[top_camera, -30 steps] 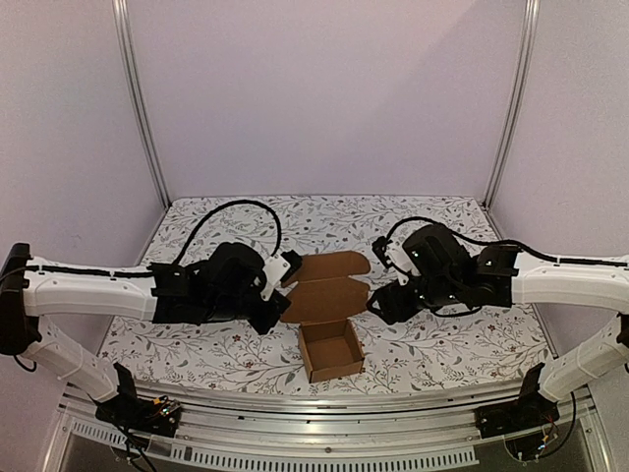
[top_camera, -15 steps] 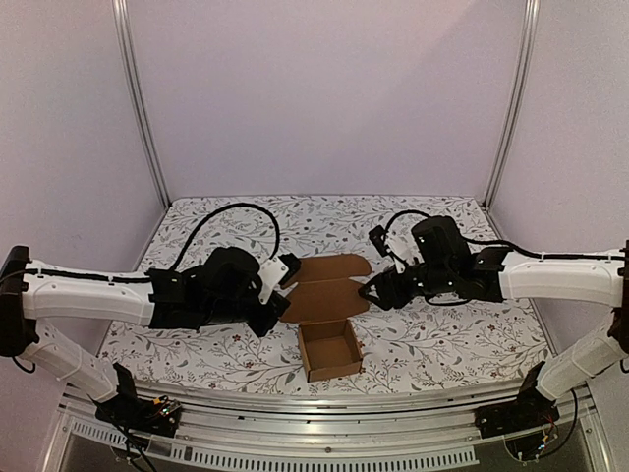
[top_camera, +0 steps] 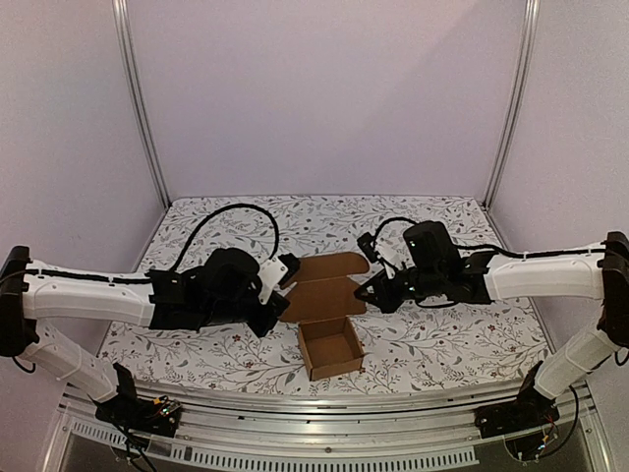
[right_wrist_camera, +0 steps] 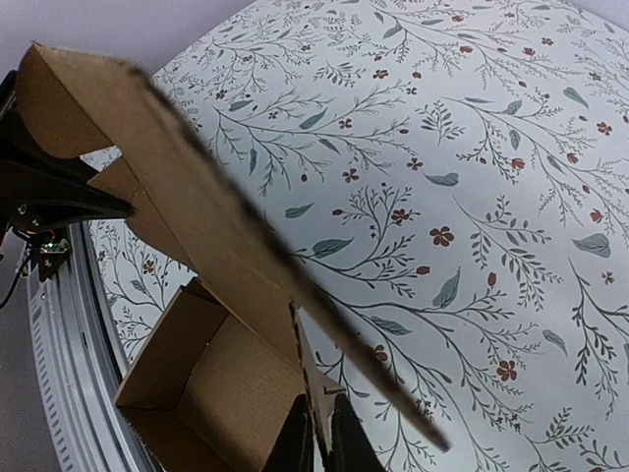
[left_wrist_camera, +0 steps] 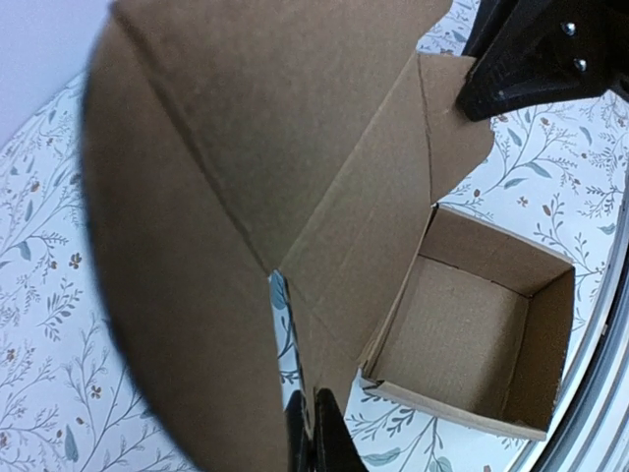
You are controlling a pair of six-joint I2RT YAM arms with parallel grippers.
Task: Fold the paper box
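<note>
Our left gripper (left_wrist_camera: 313,428) has its fingers pressed together on the left edge of the paper box's (top_camera: 329,315) raised lid (left_wrist_camera: 246,147). Our right gripper (right_wrist_camera: 319,428) pinches the opposite edge the same way. Between them the lid hangs tilted above the floral tablecloth (right_wrist_camera: 472,147), joined to the far wall of the tray (top_camera: 331,351). The tray sits on the cloth nearer the arm bases, open upward, and we see only its bare cardboard floor inside. The top view alone shows the lid's rounded far flap and both arms reaching inward. The left wrist view shows the crease lines on the lid's inner face. The right wrist view shows the lid edge-on and blurred, with the metal rail (right_wrist_camera: 69,324) beside the tray.
</note>
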